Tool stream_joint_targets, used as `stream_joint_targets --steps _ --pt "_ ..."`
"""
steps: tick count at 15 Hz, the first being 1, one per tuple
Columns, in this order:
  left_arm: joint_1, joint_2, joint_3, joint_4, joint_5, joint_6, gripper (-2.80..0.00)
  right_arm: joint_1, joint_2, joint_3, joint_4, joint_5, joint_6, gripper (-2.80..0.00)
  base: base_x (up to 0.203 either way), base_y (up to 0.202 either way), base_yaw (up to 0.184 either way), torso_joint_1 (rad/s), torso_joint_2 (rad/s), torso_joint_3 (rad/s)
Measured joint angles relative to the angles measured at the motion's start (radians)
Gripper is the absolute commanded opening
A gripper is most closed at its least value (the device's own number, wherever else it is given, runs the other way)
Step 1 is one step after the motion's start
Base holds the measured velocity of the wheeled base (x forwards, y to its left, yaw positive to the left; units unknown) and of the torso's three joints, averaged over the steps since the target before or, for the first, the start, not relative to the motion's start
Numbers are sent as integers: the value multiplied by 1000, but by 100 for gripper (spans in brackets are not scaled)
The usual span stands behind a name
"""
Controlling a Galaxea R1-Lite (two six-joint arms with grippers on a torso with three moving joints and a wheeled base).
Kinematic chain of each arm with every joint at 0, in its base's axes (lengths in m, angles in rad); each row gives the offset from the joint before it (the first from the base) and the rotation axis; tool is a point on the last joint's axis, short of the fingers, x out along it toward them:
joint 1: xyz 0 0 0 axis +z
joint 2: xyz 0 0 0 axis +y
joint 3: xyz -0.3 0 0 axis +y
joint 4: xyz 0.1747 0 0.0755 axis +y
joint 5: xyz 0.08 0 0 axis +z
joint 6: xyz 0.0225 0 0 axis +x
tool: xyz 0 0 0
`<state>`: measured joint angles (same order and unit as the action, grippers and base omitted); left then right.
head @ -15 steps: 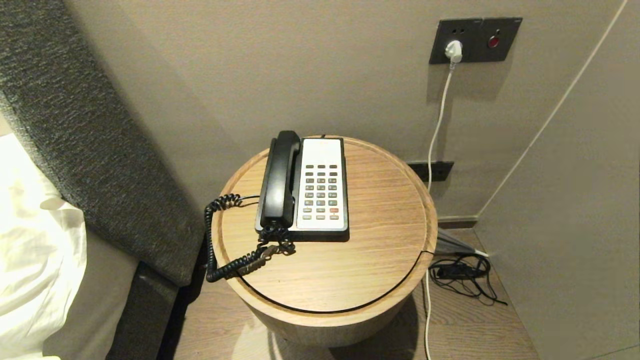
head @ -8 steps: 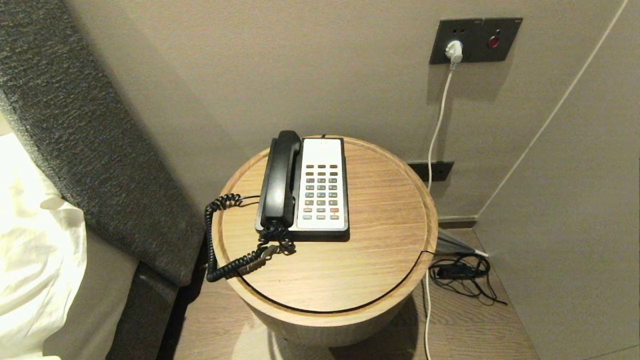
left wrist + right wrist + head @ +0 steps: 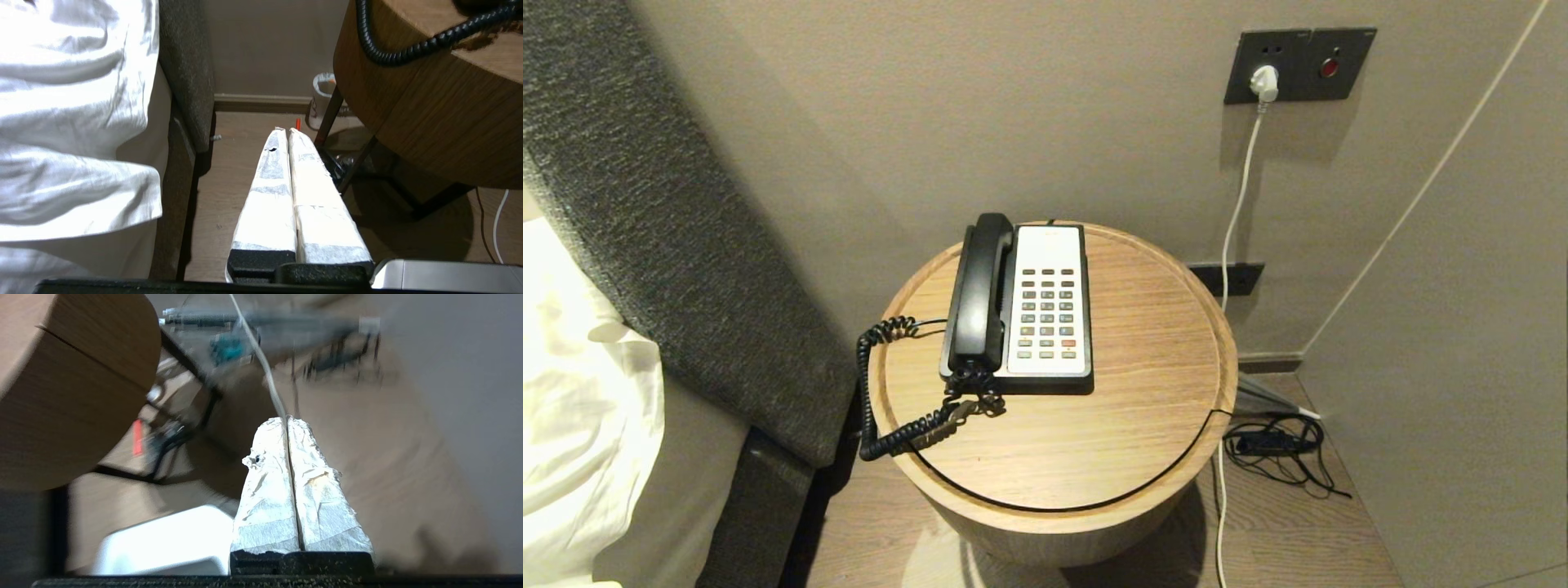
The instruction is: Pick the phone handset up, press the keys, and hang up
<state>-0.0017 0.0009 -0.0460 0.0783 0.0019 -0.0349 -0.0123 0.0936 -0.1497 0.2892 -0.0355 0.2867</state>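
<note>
A black handset rests in its cradle on the left side of a phone base with a white keypad face, on a round wooden bedside table. Its coiled black cord hangs over the table's left edge and shows in the left wrist view. Neither gripper shows in the head view. My left gripper is shut and empty, low beside the table, above the floor. My right gripper is shut and empty, low on the table's other side.
A bed with white sheets and a grey padded headboard stands at the left. A white plug and cable run down the wall at the right. Black cables lie on the floor by the table. A white cup stands under the table.
Nothing has visibly changed in the head view; the phone and handset have stayed in place.
</note>
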Motion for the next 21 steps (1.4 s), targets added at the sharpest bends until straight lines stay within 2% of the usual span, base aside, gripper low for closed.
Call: stream_joint_targets --steps 3,4,5,7,10,13,15,16,21 --pt "0 0 12 -13 -1 25 -280 0 0 109 -225 21 -227 -280 0 0 0 0 0 0" --pt "0 0 15 -16 -3 45 -280 1 0 129 -276 28 -286 -280 0 0 0 0 0 0" --pt "0 0 19 -16 -4 41 -280 1 0 140 -285 29 -305 -280 0 0 0 0 0 0" --pt "0 0 16 -2 -3 58 -280 1 0 146 -285 29 -283 -280 0 0 0 0 0 0" --pt "1 2 6 36 -15 125 -280 1 1 146 -280 30 -289 -280 0 0 0 0 0 0" --pt "4 3 -1 49 -12 107 -280 1 1 146 -288 32 -294 -280 0 0 0 0 0 0" --pt "4 5 -7 58 -2 62 -280 1 2 144 -269 31 -294 -280 0 0 0 0 0 0" --pt "4 4 -7 56 -2 59 -280 0 2 142 -267 30 -285 -280 0 0 0 0 0 0" --pt "4 2 -4 47 -15 103 -280 0 1 141 -271 31 -283 -280 0 0 0 0 0 0"
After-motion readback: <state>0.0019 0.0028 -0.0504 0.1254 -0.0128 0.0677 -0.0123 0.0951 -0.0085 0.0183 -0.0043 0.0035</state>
